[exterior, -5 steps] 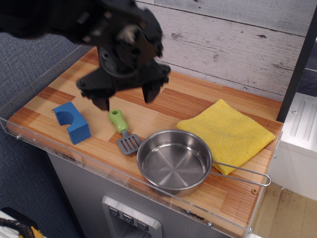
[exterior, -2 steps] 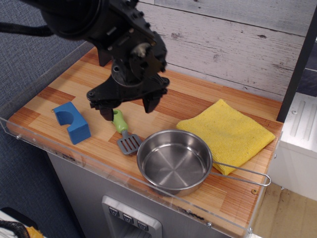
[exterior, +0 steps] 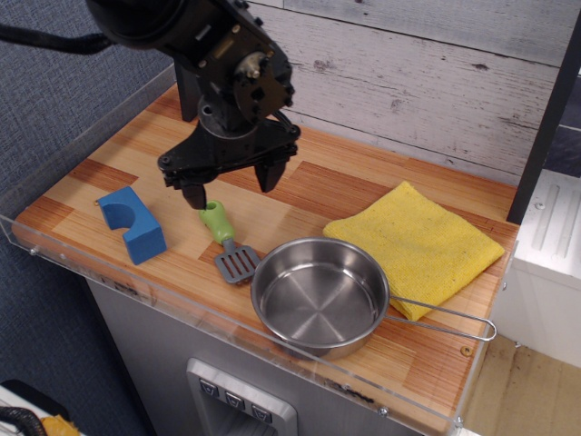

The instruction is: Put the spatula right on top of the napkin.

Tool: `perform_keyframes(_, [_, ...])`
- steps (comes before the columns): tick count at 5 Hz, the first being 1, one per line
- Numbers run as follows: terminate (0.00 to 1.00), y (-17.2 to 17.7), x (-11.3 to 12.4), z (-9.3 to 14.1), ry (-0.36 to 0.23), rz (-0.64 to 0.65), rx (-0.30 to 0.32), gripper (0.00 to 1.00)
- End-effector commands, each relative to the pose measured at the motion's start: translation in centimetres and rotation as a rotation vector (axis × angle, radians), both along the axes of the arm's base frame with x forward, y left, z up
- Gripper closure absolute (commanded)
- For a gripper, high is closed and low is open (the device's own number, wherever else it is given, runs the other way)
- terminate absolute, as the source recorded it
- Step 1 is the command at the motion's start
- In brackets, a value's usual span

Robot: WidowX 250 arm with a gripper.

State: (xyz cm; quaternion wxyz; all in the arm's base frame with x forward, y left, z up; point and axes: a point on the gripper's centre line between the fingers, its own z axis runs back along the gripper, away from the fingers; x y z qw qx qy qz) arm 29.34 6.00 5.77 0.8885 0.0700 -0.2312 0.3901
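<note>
Green-handled and grey-bladed, the spatula (exterior: 226,243) lies flat on the wooden counter (exterior: 336,186), just below the black gripper (exterior: 231,184). Its jaws are spread wide and grip nothing. The handle's rounded end sits right under the jaw tip on the blue-block side; the other tip hangs over bare wood on the far side of the handle. From there the spatula slants away from the jaws toward the counter's front edge, its slotted blade ending just beside the rim of the steel pan (exterior: 320,297). That pan, with its wire handle (exterior: 445,318) running out past the cloth's front edge, stands in front of the jaws, near the front edge. Beyond the pan lies the yellow napkin (exterior: 416,246), well apart from the jaws, spread flat with nothing on it. On the opposite side of the jaws sits a blue block (exterior: 132,223), near the handle but not touching it.
</note>
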Motion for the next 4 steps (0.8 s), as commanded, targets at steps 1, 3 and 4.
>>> perform_keyframes(1, [0.00,-0.4,0.5,-0.1,0.004,-0.036,0.002,0.00])
perform_keyframes(3, [0.00,0.2,-1.0,-1.1,0.061,-0.071,0.077,0.00])
perform_keyframes(4, [0.00,0.0,-1.1,-1.6,0.079,-0.089,0.082,0.00])
